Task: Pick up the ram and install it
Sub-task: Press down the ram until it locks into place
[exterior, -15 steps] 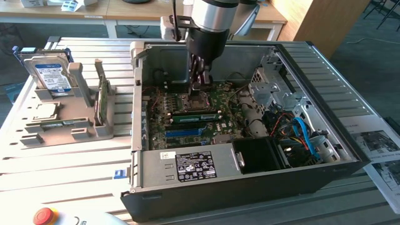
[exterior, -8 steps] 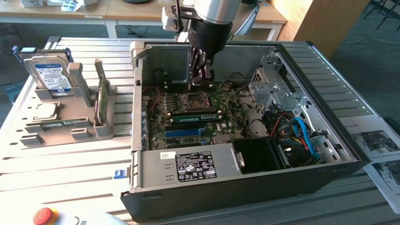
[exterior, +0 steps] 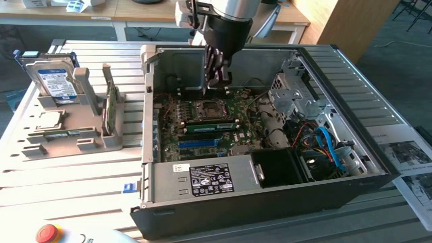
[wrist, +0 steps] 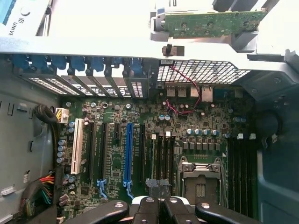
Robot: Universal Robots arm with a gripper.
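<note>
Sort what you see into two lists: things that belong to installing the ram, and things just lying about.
Belong to the job:
- ram, standing in the grey holder
- pincer, shut, empty, above the motherboard
- open computer case

Just lying about:
- hard drive
- red button
- printed sheets

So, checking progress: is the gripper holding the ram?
No, the gripper is shut on nothing above the motherboard.

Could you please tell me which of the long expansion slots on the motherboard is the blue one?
It is the blue slot, between black slots on either side; the white slot stands further out toward the case wall.
</note>
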